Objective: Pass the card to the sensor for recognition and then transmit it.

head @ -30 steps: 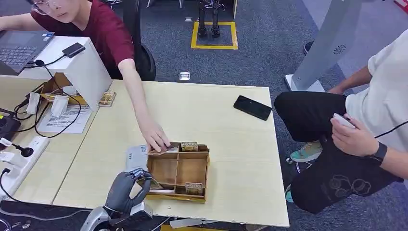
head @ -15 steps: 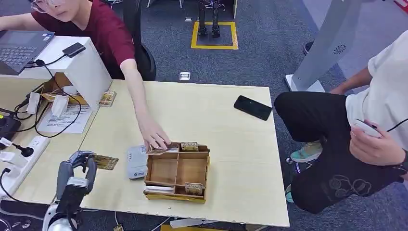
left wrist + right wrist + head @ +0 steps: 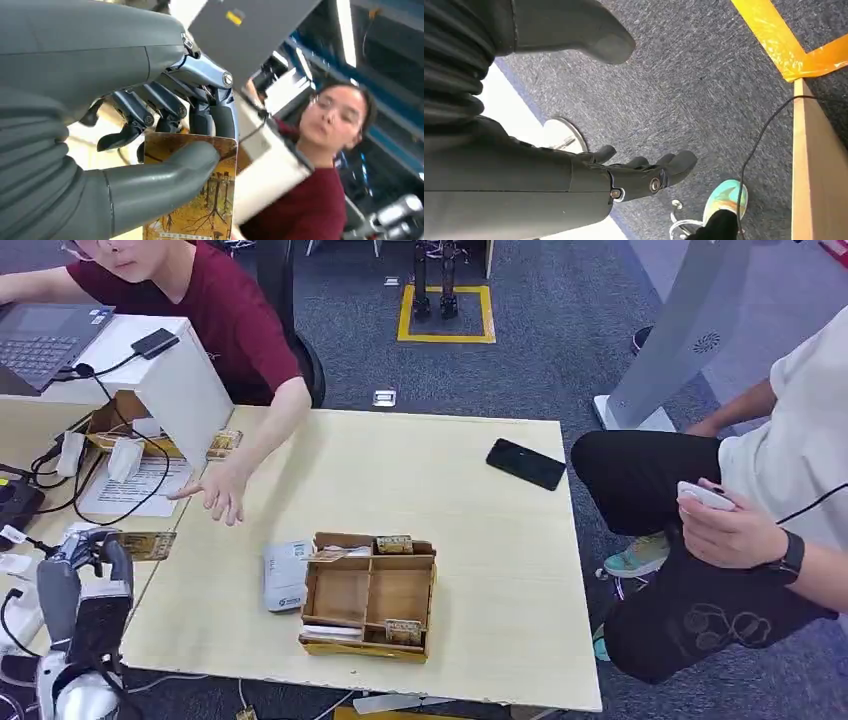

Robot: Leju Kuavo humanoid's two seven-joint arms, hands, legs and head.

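**Left robot hand holds the card up near the table's left edge**

The left arm rises from below at the near left corner of the table [image 3: 480,470], forearm close to upright, with the left robot hand [image 3: 88,550] at its top. The thumb and dark fingers [image 3: 165,102] pinch the card [image 3: 148,545], which sticks out sideways from the hand toward the middle of the table, roughly level. In the left wrist view the thumb lies across the card's printed face [image 3: 200,210] and the fingers curl behind its upper edge.

The right robot hand [image 3: 644,175] hangs over the carpeted floor beside the table's edge, fingers spread and straight, holding nothing.

The white sensor [image 3: 285,575] lies flat on the table, touching the left side of the wooden compartment box [image 3: 370,595], well apart from the held card. A person's hand [image 3: 222,492] hovers over the table near its left edge, beyond the card.
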